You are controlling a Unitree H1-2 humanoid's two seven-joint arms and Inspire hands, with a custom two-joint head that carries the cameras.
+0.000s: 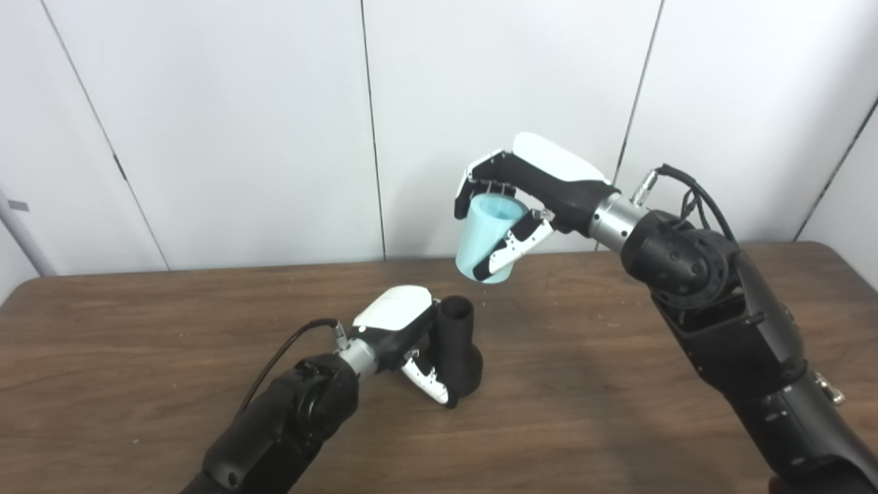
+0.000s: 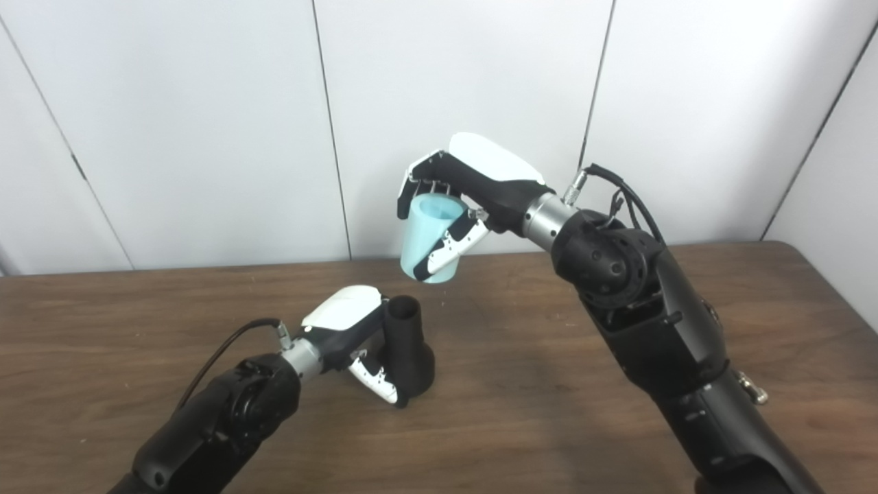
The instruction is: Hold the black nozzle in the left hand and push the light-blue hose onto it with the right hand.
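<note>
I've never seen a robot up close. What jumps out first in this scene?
The right hand is raised above the wooden table, its fingers wrapped around a pale blue hose piece shaped like a cup. Lower, to its left, the left hand grips an upright black nozzle standing on the table, its open top facing up.

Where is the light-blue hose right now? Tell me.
The light-blue hose is in the right hand, held in the air above the table, up and right of the black nozzle.
</note>
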